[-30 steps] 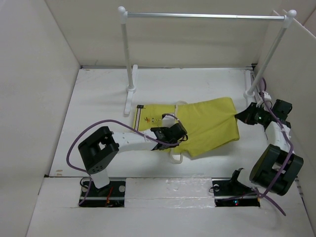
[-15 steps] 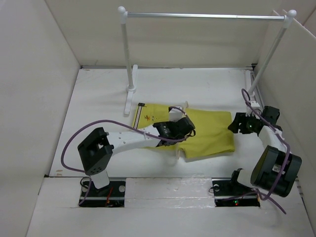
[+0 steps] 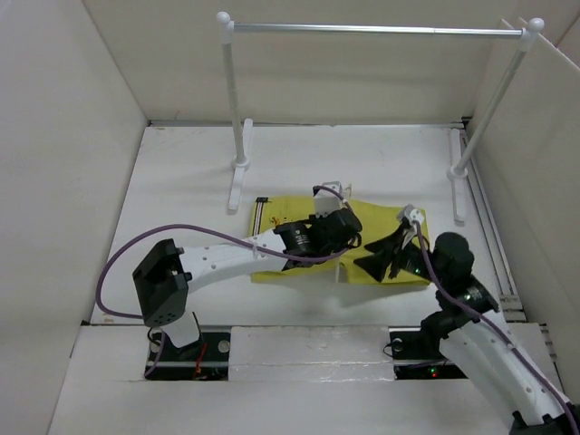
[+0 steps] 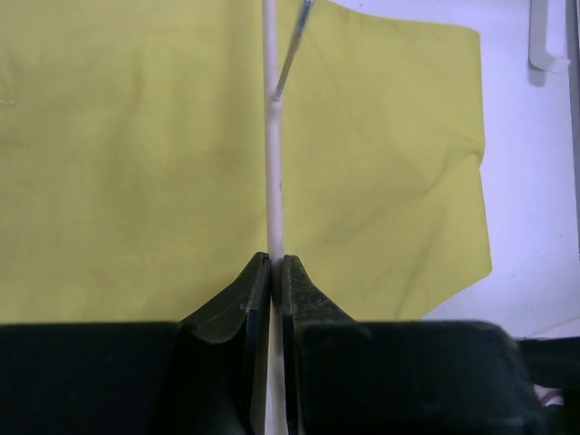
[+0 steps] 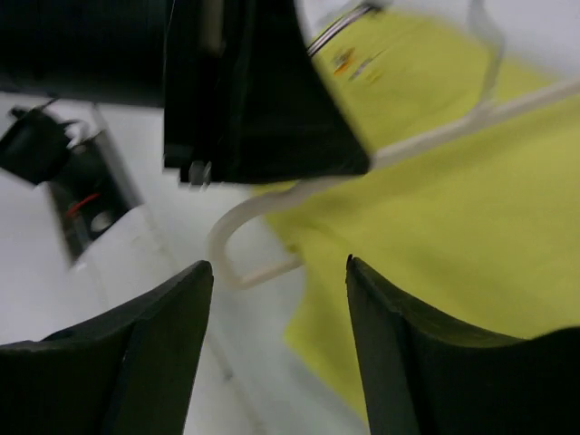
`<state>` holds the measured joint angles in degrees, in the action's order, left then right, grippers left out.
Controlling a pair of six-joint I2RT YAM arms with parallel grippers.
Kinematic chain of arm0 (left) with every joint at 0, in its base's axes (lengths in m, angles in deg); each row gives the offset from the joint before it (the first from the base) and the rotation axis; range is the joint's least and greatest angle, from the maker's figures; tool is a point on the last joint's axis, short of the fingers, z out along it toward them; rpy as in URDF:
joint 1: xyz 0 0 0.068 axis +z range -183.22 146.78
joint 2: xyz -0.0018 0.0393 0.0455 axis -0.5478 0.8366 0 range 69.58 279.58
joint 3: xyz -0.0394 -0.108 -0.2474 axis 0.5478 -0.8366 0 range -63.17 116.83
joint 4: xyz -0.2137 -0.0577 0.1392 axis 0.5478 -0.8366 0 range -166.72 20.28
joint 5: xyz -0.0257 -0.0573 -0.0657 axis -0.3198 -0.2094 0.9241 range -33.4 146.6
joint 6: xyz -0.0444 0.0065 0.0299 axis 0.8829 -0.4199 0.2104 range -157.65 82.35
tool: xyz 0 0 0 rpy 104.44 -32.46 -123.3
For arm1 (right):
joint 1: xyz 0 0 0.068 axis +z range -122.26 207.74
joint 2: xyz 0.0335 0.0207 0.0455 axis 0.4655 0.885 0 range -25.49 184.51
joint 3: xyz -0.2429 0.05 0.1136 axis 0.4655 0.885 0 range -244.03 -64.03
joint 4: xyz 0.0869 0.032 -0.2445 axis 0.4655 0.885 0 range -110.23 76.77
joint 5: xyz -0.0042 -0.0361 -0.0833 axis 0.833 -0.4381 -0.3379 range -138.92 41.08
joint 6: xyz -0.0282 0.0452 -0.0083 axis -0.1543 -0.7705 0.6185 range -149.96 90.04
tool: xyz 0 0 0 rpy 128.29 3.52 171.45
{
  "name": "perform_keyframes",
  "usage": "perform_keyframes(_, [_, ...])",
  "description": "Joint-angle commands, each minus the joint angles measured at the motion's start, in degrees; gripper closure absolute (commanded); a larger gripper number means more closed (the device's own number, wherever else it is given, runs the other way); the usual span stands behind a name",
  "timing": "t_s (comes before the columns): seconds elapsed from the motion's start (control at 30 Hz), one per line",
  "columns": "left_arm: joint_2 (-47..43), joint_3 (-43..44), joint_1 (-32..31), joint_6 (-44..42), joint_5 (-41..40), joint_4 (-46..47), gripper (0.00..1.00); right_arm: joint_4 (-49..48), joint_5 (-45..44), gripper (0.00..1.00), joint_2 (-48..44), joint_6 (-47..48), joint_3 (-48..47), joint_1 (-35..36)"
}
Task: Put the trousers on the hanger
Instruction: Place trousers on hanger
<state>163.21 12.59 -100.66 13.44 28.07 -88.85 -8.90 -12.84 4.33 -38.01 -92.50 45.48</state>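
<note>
The mustard-yellow trousers (image 3: 381, 227) lie flat on the white table, with the striped waistband at the left. My left gripper (image 3: 349, 237) sits over their middle and is shut on the thin cream bar of the hanger (image 4: 272, 163). The hanger's metal hook (image 4: 292, 50) points away over the cloth. In the top view, part of the hanger (image 3: 326, 191) shows at the trousers' far edge. My right gripper (image 3: 376, 258) is open and empty just right of the left one. In its wrist view its fingers frame the hanger's rounded end (image 5: 236, 227) and the trousers' edge (image 5: 453, 227).
A silver rail (image 3: 372, 29) on two white posts (image 3: 234, 118) stands at the back, with its feet on the table. Cream walls close in the left, right and back. The left gripper's black body (image 5: 254, 91) fills the top of the right wrist view.
My right arm has swung in from the table's right edge to the trousers' near right side. My left gripper has carried the hanger to the right. The trousers have shifted and look narrower.
</note>
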Motion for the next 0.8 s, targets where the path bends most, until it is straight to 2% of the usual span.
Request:
perform_keyframes(0.0, [-4.9, -4.3, -0.4, 2.3, 2.5, 7.9, 1.00, -14.5, -11.8, 0.32, -4.8, -22.2, 8.6, 11.1])
perform_keyframes(0.03, [-5.6, -5.3, -0.4, 2.5, 3.1, 8.9, 1.00, -16.3, -13.8, 0.26, -5.5, -24.4, 9.6, 14.1])
perform_keyframes(0.07, [-5.7, -6.0, -0.4, 2.4, 3.9, 10.1, 1.00, -17.5, -16.8, 0.24, -5.0, -25.2, 11.1, 19.4])
perform_keyframes(0.17, [-5.6, -7.2, -0.4, 3.1, 5.9, 11.0, 1.00, -19.0, -20.9, 0.20, 0.7, -25.6, 10.9, 28.5])
perform_keyframes(0.23, [-5.8, -8.4, -0.4, 3.0, 7.3, 11.6, 1.00, -24.3, -25.3, 0.20, 3.8, -26.0, 11.1, 31.9])
perform_keyframes(0.4, [-7.4, -11.4, -0.4, 3.4, 9.5, 13.3, 1.00, -23.4, -33.7, 0.22, 13.3, -26.1, 8.7, 34.4])
perform_keyframes(0.43, [-8.4, -11.9, -0.4, 3.6, 9.7, 13.6, 1.00, -20.3, -35.1, 0.28, 14.1, -25.9, 7.5, 34.4])
perform_keyframes(0.47, [-8.8, -12.4, -0.4, 3.7, 10.1, 14.1, 1.00, -20.9, -35.7, 0.39, 14.8, -25.3, 7.5, 34.4])
perform_keyframes(0.5, [-9.2, -13.1, -0.4, 3.7, 10.3, 14.0, 1.00, -21.5, -37.6, 0.55, 15.5, -25.0, 7.5, 34.4])
perform_keyframes(0.53, [-9.4, -13.3, -0.4, 3.4, 10.6, 14.1, 1.00, -20.8, -37.9, 0.81, 15.6, -25.0, 7.5, 34.4])
perform_keyframes(0.57, [-9.3, -13.4, -0.4, 2.2, 11.5, 14.0, 0.97, -20.4, -38.3, 0.90, 15.4, -25.0, 7.2, 34.4])
perform_keyframes(0.6, [-8.8, -12.7, 0.8, 2.0, 13.0, 13.2, 0.81, -19.8, -38.4, 0.95, 14.7, -24.8, 7.2, 35.0])
perform_keyframes(0.63, [-7.6, -12.1, 1.7, 2.0, 14.2, 12.1, 0.75, -17.7, -38.4, 1.00, 14.4, -24.6, 6.9, 35.5])
perform_keyframes(0.67, [-6.0, -11.7, 3.3, 1.7, 15.9, 10.8, 0.69, -15.9, -38.2, 1.00, 13.7, -24.1, 6.8, 36.3])
perform_keyframes(0.7, [-6.0, -11.7, 3.9, 1.4, 16.7, 10.8, 0.69, -15.9, -38.0, 1.00, 13.7, -24.1, 6.9, 36.3])
perform_keyframes(0.73, [-4.5, -11.9, 4.5, 0.3, 19.4, 12.5, 0.59, -15.7, -36.6, 1.00, 12.6, -22.9, 7.7, 36.8])
perform_keyframes(0.77, [-4.0, -11.9, 5.4, 0.3, 19.4, 12.5, 0.56, -15.5, -36.6, 1.00, 12.6, -22.9, 7.7, 36.8])
